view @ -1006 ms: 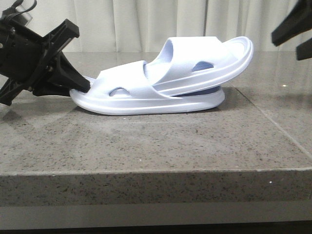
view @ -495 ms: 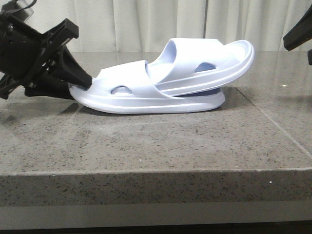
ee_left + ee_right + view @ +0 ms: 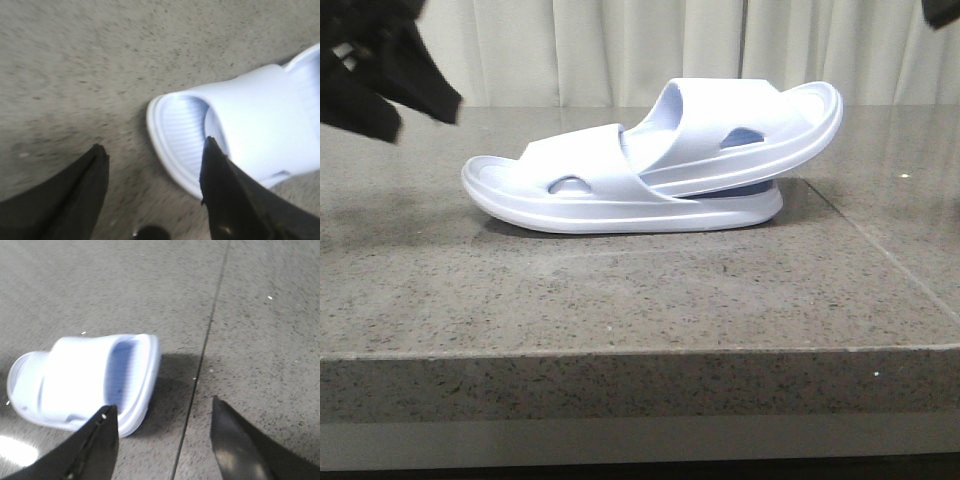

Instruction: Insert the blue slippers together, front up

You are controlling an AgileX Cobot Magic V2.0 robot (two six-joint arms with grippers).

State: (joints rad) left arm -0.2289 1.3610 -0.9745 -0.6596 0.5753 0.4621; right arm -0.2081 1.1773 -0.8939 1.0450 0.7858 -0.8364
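The two blue slippers lie nested on the grey stone table. The lower slipper [image 3: 620,205] lies flat. The upper slipper [image 3: 750,130] is pushed under the lower one's strap and tilts up to the right. My left gripper [image 3: 425,118] is raised at the upper left, clear of the slippers. In the left wrist view it [image 3: 154,150] is open and empty above the lower slipper's ribbed end [image 3: 180,130]. My right gripper [image 3: 162,407] is open and empty, high above the pair's other end [image 3: 85,380]. Only its tip [image 3: 945,10] shows in the front view.
The table's front edge [image 3: 620,350] runs across the front view. A seam in the stone [image 3: 880,250] runs right of the slippers and shows in the right wrist view [image 3: 200,370]. A pale curtain [image 3: 620,50] hangs behind.
My left gripper has come off the lower slipper's left end and risen up and to the left. My right gripper has risen almost out of the front view. The slippers have stayed in place.
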